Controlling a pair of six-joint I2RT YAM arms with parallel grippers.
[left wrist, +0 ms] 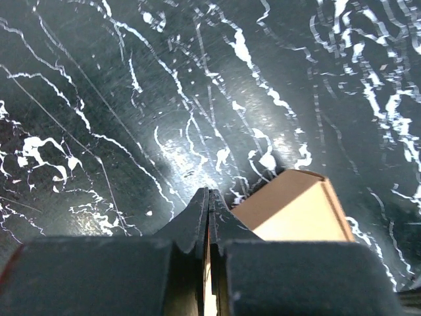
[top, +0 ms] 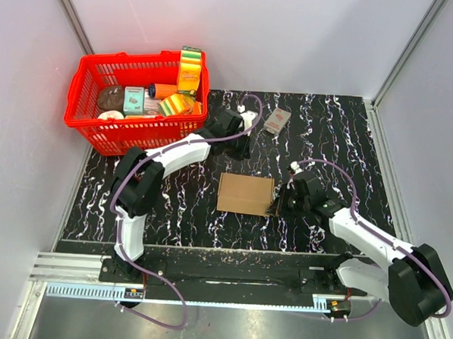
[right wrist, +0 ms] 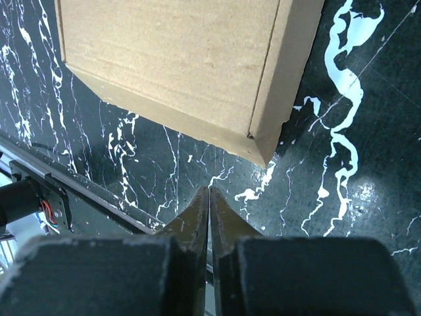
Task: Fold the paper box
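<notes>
The paper box (top: 245,194) lies flat in the middle of the table, a slim brown cardboard rectangle. In the right wrist view its near corner (right wrist: 266,155) sits just beyond my right gripper (right wrist: 209,191), which is shut and empty, a short gap from the cardboard. From above, that right gripper (top: 276,208) is at the box's right edge. My left gripper (top: 243,149) hovers behind the box's far edge. In its own view the left gripper (left wrist: 208,195) is shut with nothing between the fingers, and a corner of the box (left wrist: 296,210) shows to the right.
A red basket (top: 85,120) full of groceries stands at the back left. A small grey-and-red packet (top: 277,120) lies behind the box. White walls enclose the black marbled table (top: 349,145), and a metal rail (top: 221,279) runs along its near edge.
</notes>
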